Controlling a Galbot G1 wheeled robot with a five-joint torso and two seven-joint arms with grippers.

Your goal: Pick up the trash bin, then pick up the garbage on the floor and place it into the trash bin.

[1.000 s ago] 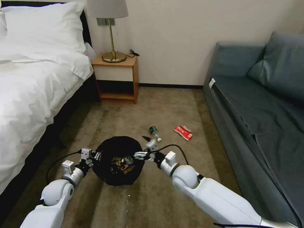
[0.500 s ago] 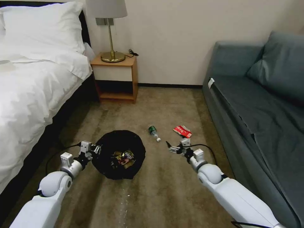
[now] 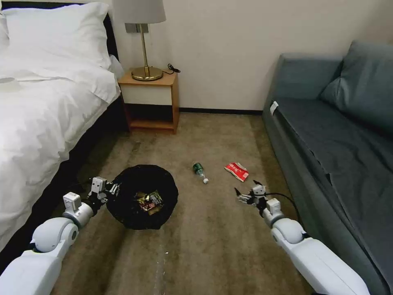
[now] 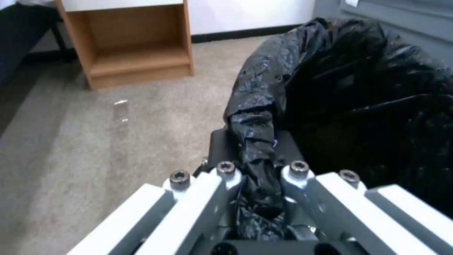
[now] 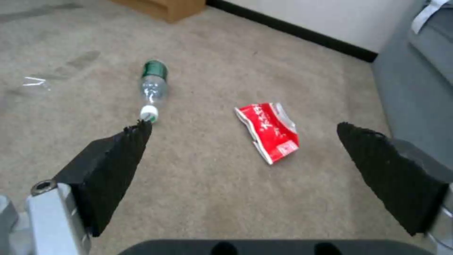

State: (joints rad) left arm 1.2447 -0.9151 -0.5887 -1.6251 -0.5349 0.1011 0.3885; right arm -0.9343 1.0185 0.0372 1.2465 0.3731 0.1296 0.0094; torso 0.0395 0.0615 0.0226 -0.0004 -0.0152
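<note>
The trash bin [image 3: 142,196], lined with a crinkled black bag [image 4: 359,88] folded over its rim, hangs above the carpet [image 3: 204,246], and every other place here is told from it. The left gripper [image 3: 107,191] is at the bin's rim on the side facing the bed [image 3: 37,123]; in the left wrist view its fingers [image 4: 226,173] are pressed together on a bunched fold of the bag at the rim, pinching it. Inside the bin lie a shiny gold-brown wrapper [image 3: 144,198] and a dark packet [image 3: 155,199] touching it (what lies beneath them is too dark to tell).

On the carpet beyond the bin, toward the sofa [image 3: 339,135], lies the clear bottle [image 3: 199,171] on its side, green label [image 5: 155,69] at the far end and white cap [image 5: 148,113] pointing back toward the robot. Farther from the bin on the same side, near the bottle but apart from it, the red-and-white packet [image 3: 236,171] lies flat, crumpled at one edge.

The right gripper [image 3: 246,192] hovers well apart from the bin, near the packet, on the robot's side of it. Its black-padded fingers [image 5: 118,156] are spread wide and hold nothing; in the right wrist view the packet sits between them, lower down on the carpet, with the bottle's cap just past one fingertip.

Beyond the bin, against the wall, stands a wooden nightstand [image 3: 150,102] with a brass lamp [image 3: 144,41] on it.
</note>
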